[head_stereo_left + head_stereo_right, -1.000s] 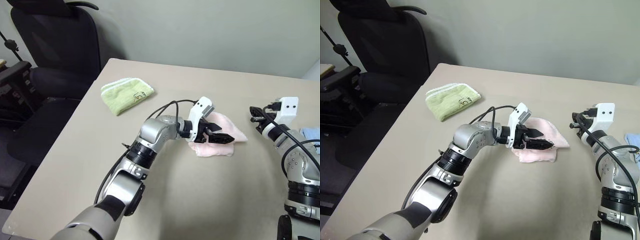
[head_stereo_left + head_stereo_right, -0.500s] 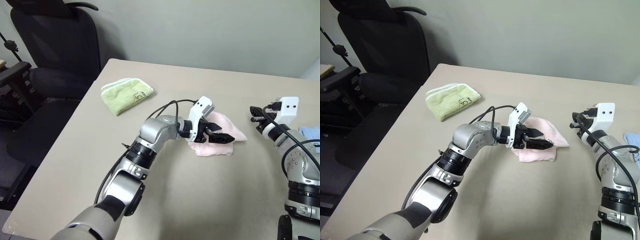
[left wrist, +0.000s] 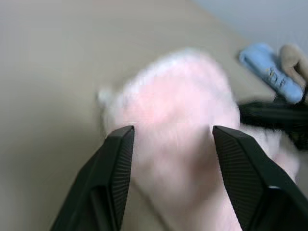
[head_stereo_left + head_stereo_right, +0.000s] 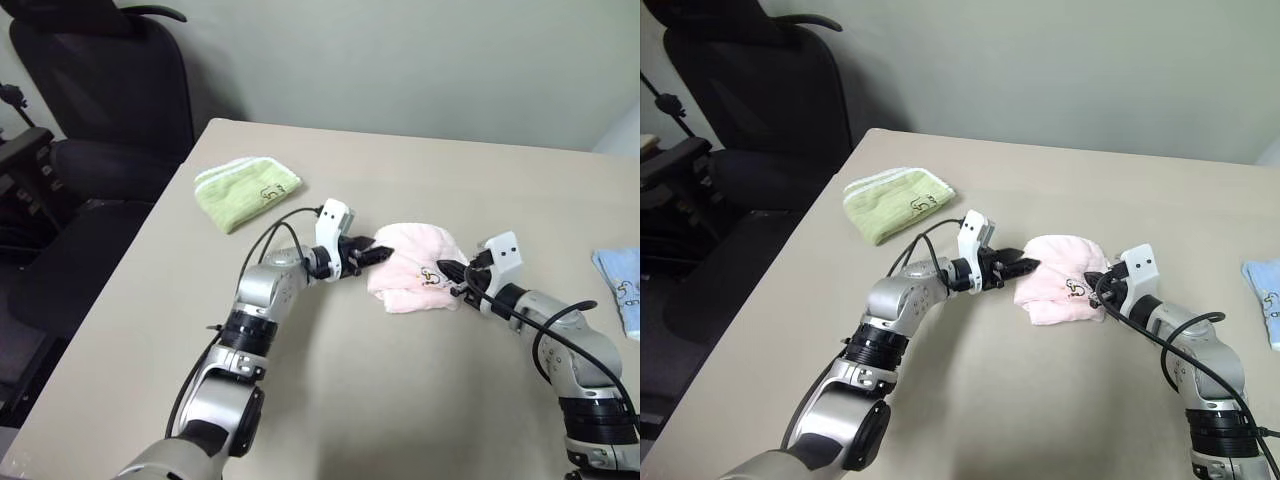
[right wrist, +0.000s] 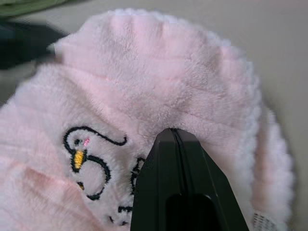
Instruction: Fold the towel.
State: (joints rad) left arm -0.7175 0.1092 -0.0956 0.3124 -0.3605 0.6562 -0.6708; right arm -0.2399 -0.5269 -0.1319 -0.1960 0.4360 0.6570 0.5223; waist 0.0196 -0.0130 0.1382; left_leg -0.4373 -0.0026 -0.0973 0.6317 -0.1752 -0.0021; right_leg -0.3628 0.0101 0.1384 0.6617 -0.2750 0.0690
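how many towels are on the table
At least 4: a pink towel mid-table between the arms, a green towel near the far left corner, and a blue towel at the right edge, partly cut off, with a beige towel beside it.

The right end effector (image 5: 179, 139), fingers together, presses into the pink towel (image 5: 159, 72) beside its embroidered mark (image 5: 89, 159).

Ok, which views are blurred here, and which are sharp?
Left wrist view: the pink towel is smeared, only the left pincer fingers crisp. Right wrist view: sharp, embroidered mark readable. Eye views: clear, evenly lit.
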